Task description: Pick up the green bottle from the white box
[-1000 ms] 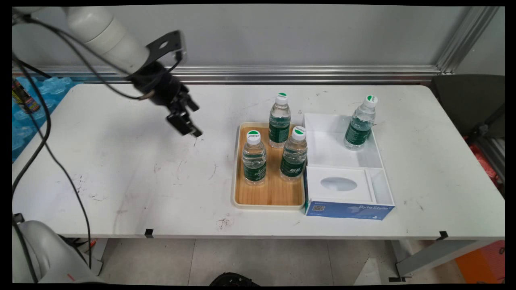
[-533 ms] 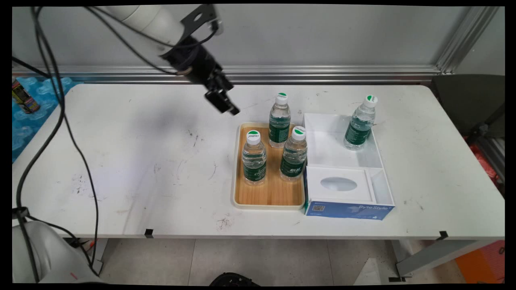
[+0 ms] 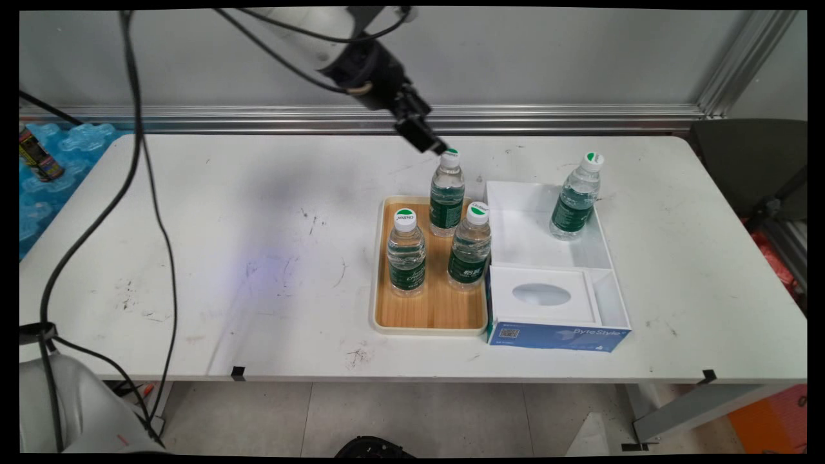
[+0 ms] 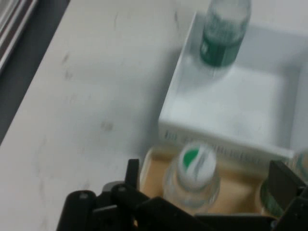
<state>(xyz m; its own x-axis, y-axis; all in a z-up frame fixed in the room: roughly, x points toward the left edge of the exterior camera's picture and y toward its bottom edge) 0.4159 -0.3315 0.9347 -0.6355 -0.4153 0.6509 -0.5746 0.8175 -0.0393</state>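
Note:
My black gripper [image 3: 430,144] hangs high over the table's back, just left of and above the cap of the rear water bottle [image 3: 446,193] in the wooden tray [image 3: 432,316]. Seen from the hand, the gripper [image 4: 207,172] is open, and that bottle's green-and-white cap [image 4: 194,162] lies below, between the two fingers [image 4: 133,169]; nothing is held. Two more bottles [image 3: 407,252] [image 3: 470,246] stand in the tray's middle. A fourth bottle [image 3: 575,196] [image 4: 224,32] stands in the back of the white open box [image 3: 525,193] to the right of the tray.
The box's front part has a white insert with an oval hollow [image 3: 541,294] and a blue side lettered Byte Style [image 3: 557,336]. A blue pack of bottles [image 3: 58,151] and a can [image 3: 37,154] lie off the table's left end. A dark chair [image 3: 751,167] stands at the right.
The gripper has swung up and to the right, from over the table's left middle to just above the rear bottle in the tray. The bottles, tray and box have not moved.

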